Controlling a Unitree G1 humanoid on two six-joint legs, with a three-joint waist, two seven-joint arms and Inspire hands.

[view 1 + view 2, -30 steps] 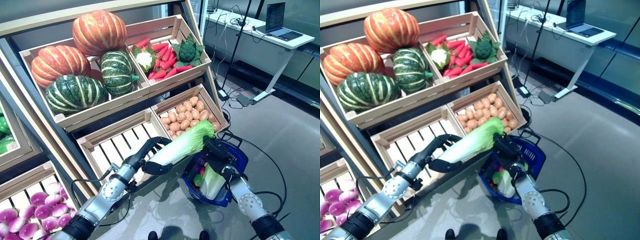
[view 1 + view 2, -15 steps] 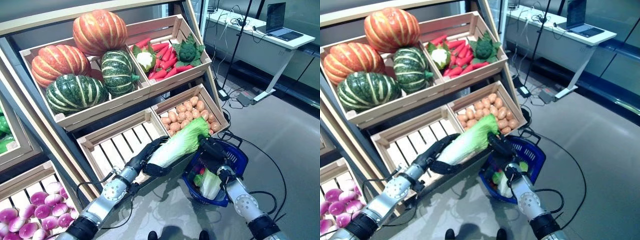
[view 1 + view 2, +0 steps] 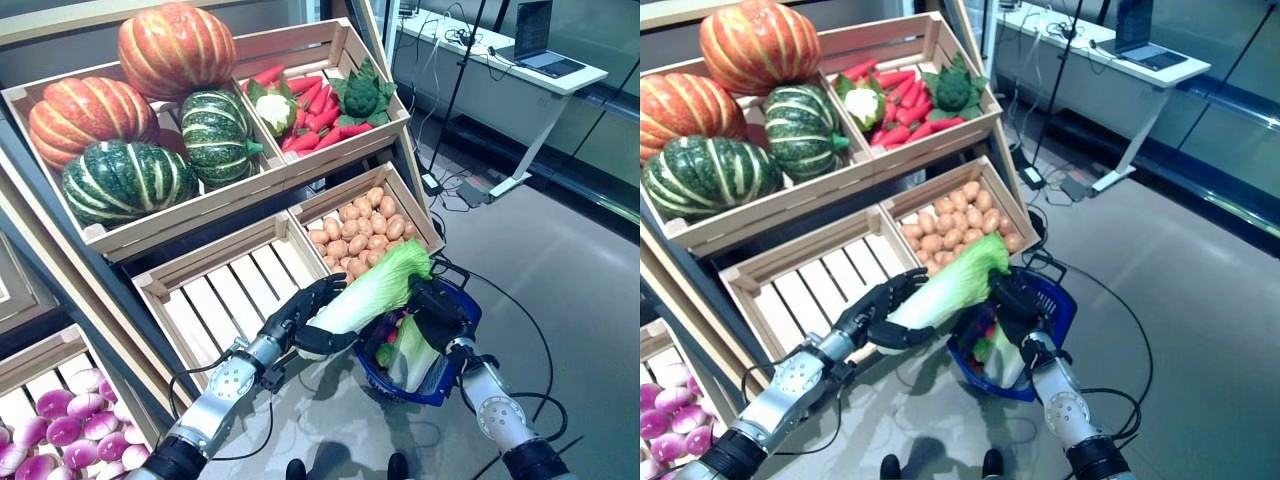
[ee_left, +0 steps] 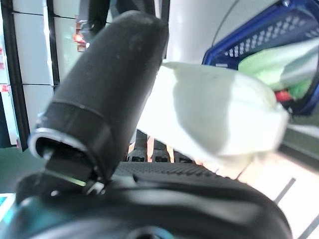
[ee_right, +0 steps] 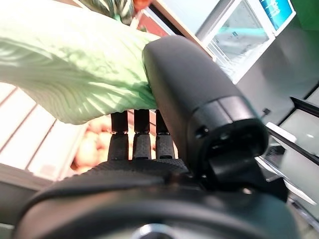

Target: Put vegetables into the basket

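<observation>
A long cabbage (image 3: pixel 370 295) was held slantwise above the crate-side rim of the blue basket (image 3: pixel 462 318), its white stalk end no longer gripped by the left hand (image 3: pixel 305 322), whose fingers and thumb were spread open about it. The leafy green end was met by the right hand (image 3: pixel 435 305); in the right wrist view the thumb was pressed against the leaves while the fingers ran straight beneath them, so the leaf end seemed pinched there rather than wrapped.

For the step to be done well, it was judged that the stalk end should be tipped down past the basket rim first, with the leafy end brought over afterwards, so that the cabbage would slide in lengthwise beside what already lay there. The leafy end should be let go only once the weight was borne by the basket, since a long thing released early could pivot on the rim and fall to the floor.

Another pale green cabbage (image 3: pixel 412 352) and something red were already lying in the basket. On the shelves behind, pumpkins (image 3: pixel 170 50) filled one crate, red peppers (image 3: pixel 318 105) with a cauliflower and a dark green vegetable another, and potatoes (image 3: pixel 358 230) a lower one. The slatted crate (image 3: pixel 225 295) beside the potatoes was bare, and purple onions (image 3: pixel 55 435) were seen lower left.
</observation>
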